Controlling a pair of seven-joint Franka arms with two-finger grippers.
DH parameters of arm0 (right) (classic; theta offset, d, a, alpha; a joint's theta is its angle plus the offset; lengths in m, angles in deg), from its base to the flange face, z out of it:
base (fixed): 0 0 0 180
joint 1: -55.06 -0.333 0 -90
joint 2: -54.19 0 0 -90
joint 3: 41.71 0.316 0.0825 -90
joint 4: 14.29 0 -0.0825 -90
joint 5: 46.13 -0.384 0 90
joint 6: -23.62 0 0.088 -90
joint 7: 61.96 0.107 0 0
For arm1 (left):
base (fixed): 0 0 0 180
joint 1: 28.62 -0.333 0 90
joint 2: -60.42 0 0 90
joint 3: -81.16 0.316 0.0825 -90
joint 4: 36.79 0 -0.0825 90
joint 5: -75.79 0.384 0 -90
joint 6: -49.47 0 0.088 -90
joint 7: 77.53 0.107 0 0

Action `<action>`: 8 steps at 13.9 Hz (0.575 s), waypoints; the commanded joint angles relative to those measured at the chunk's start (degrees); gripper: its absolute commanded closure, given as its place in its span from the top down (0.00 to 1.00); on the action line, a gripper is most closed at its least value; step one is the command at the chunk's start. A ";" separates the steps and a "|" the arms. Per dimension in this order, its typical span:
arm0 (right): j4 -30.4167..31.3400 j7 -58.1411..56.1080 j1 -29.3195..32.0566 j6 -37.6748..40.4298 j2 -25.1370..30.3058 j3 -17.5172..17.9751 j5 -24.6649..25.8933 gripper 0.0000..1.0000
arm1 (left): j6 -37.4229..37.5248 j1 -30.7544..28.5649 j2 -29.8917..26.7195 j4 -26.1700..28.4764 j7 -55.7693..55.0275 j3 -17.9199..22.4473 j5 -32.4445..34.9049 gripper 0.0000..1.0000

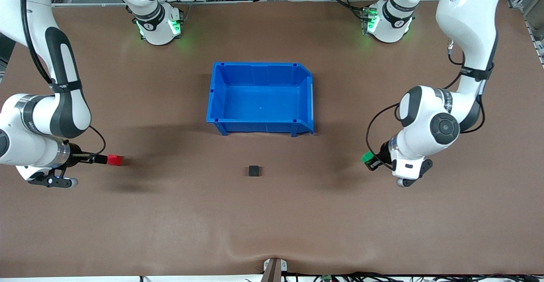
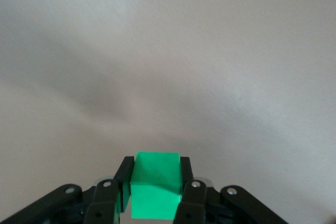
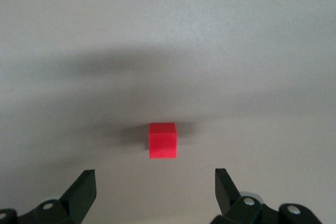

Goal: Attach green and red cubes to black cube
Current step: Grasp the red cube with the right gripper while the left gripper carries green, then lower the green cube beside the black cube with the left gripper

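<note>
The green cube (image 2: 155, 184) is clamped between the fingers of my left gripper (image 2: 156, 160). In the front view this left gripper (image 1: 370, 161) holds the green cube (image 1: 367, 158) over the table toward the left arm's end. The red cube (image 1: 114, 159) lies on the table toward the right arm's end. My right gripper (image 1: 100, 159) stands open beside it. In the right wrist view the red cube (image 3: 163, 140) sits just ahead of the right gripper (image 3: 155, 172), not between its fingers. The black cube (image 1: 254, 170) rests alone mid-table, nearer to the front camera than the bin.
A large blue bin (image 1: 260, 125) stands in the middle of the table with nothing in it. Bare brown tabletop lies between the black cube and each gripper.
</note>
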 commanded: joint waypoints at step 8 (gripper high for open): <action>-0.35 0.29 1.81 -2.77 -3.74 0.81 0.05 1.00 | 2.87 9.70 9.60 -14.12 -24.85 -0.54 -5.71 0.00</action>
